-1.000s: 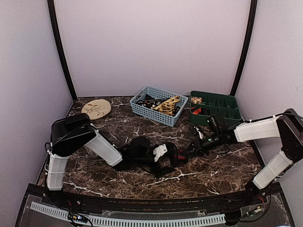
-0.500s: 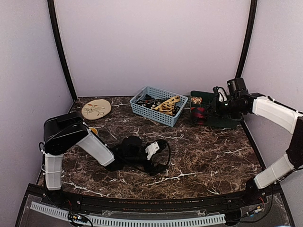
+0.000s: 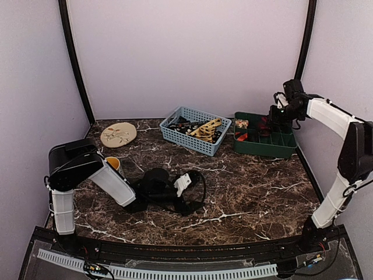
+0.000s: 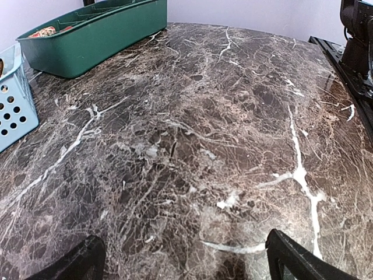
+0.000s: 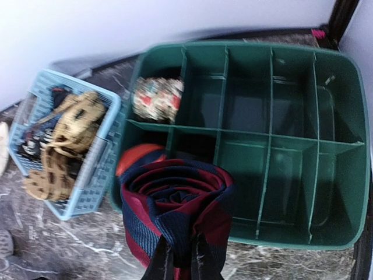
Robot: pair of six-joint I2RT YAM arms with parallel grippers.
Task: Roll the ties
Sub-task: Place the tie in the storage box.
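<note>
Fingers of your right gripper [image 5: 182,256] are pinched almost together on the striped tie [image 5: 175,201], a navy and red roll held by its near edge with the coil facing the wrist camera. Just past the fingertips, beneath the roll, lies the green tray [image 5: 344,146], split into compartments. The roll hangs over the tray's near-left corner. Further ahead and to the left of the fingers, a pale floral roll [image 5: 157,98] sits in the far-left compartment. Left of the fingers, just beside the tray, the blue basket [image 5: 93,195] holds loose ties [image 5: 70,125], tan ones and dark patterned ones, in a heap.

Your left gripper [image 4: 185,242] has its jaws spread wide with nothing between them, low over the marble table [image 4: 192,128]. Ahead and to the left of those fingers you see the tray's side and one corner of the basket.
</note>
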